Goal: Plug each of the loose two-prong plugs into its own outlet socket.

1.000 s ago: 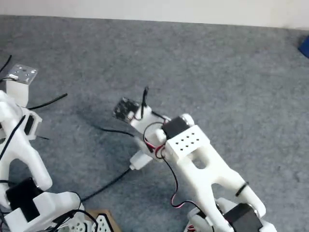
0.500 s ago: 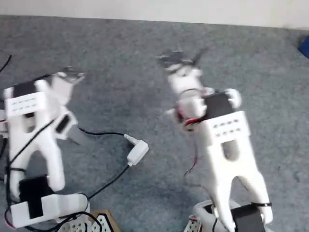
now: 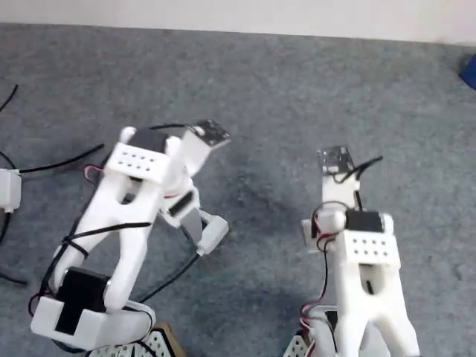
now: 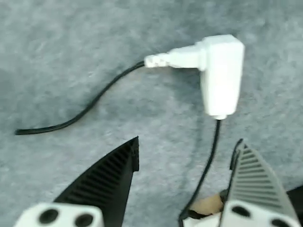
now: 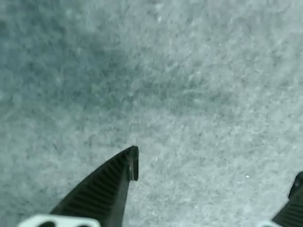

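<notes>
Left tool (image 4: 187,143) is spread wide, hovering just short of the white plug (image 4: 220,75), which lies lower centre of the high view on the counter (image 3: 282,89). Smart play: straddle the plug body squarely, clear of its cord (image 4: 90,108), then close. Right tool (image 5: 216,164) gapes over bare counter.

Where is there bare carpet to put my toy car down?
The far carpet, bordered by the pale strip at the back, is bare. So is the patch in front of the right tool. It is crowded by the left tool: the white plug and black cable lie there.
</notes>
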